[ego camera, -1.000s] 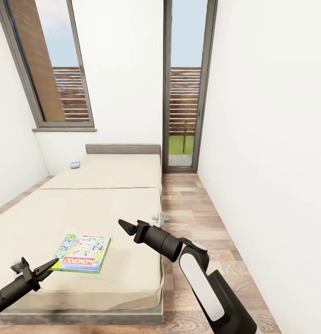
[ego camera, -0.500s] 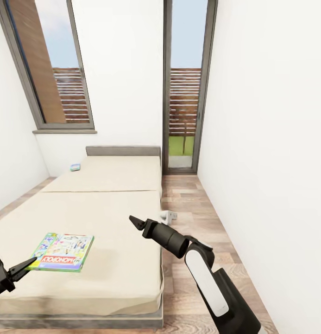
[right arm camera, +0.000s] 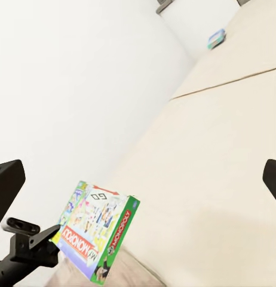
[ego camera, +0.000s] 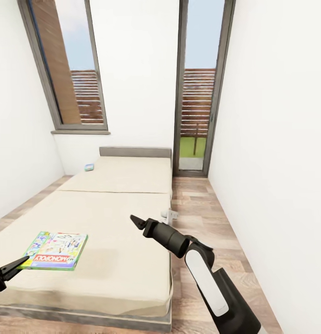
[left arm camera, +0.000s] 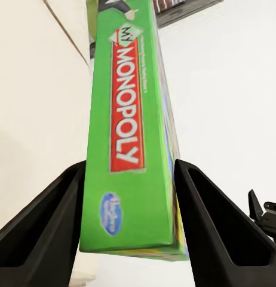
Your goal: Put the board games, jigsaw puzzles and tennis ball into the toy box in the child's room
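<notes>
A green Monopoly board game point(ego camera: 56, 250) hangs flat just above the near left part of the bed point(ego camera: 118, 218). My left gripper point(ego camera: 7, 272) is shut on its near edge. In the left wrist view the box's green side point(left arm camera: 129, 137) sits between both fingers point(left arm camera: 51, 221). The right wrist view catches the box point(right arm camera: 96, 230) tilted in the air, with the left gripper point(right arm camera: 45, 239) at its corner. My right gripper point(ego camera: 136, 221) is open and empty over the mattress, to the right of the box. A second small game box point(ego camera: 89, 167) lies near the grey headboard.
The bed runs from the near foreground to the far wall under a tall window point(ego camera: 70, 79). A strip of wood-plank floor point(ego camera: 197, 218) lies between the bed and the right wall, leading to a glass door point(ego camera: 199, 93). A small white fitting point(ego camera: 170, 215) sits by my right arm's wrist, as part of the arm.
The camera has swung, shifting the whole room rightward. My left gripper has drawn the Monopoly box leftward across the bed. The right arm has barely moved.
</notes>
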Robot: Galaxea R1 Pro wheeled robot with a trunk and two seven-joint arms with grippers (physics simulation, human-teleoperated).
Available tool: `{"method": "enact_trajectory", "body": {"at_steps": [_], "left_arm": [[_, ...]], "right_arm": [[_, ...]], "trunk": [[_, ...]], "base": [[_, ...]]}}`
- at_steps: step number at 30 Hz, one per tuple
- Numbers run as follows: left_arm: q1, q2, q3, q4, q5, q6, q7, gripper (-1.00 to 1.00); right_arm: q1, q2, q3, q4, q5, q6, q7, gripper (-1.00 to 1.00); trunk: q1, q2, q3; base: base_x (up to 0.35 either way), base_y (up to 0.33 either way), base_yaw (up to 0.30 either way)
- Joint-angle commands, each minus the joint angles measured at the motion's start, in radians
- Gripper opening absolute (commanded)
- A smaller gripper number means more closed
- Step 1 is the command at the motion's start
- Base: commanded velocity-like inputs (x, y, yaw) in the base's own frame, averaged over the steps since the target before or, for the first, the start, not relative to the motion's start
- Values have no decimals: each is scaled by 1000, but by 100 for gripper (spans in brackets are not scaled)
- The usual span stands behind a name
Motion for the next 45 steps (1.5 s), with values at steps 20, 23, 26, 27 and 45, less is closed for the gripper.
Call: {"method": "enact_trajectory", "body": {"at_steps": [20,23,26,27,45], "left_arm": [[0,14,-5,0,8,27,-2,-100],[0,14,-5,0,8,27,-2,-100],[0,14,-5,0,8,28,-2,-100],[0,14,-5,0,8,28,-2,-100],[0,17,-2,0,8,29,-2,-100]], "right_arm": [[0,9,3,1,-1,1,-1,100],[0,9,3,1,-1,1,-1,100],[0,9,3,1,-1,1,-1,100],[0,9,3,1,-1,1,-1,100],[0,12,4,3,0,1,-1,100]], "trunk": [[-77,140,62],[-88,161,71],[-100,182,81],[-104,189,84],[-173,315,140]], "base": [[0,0,290],[0,0,290],[0,0,290],[0,0,290],[0,0,290]]}}
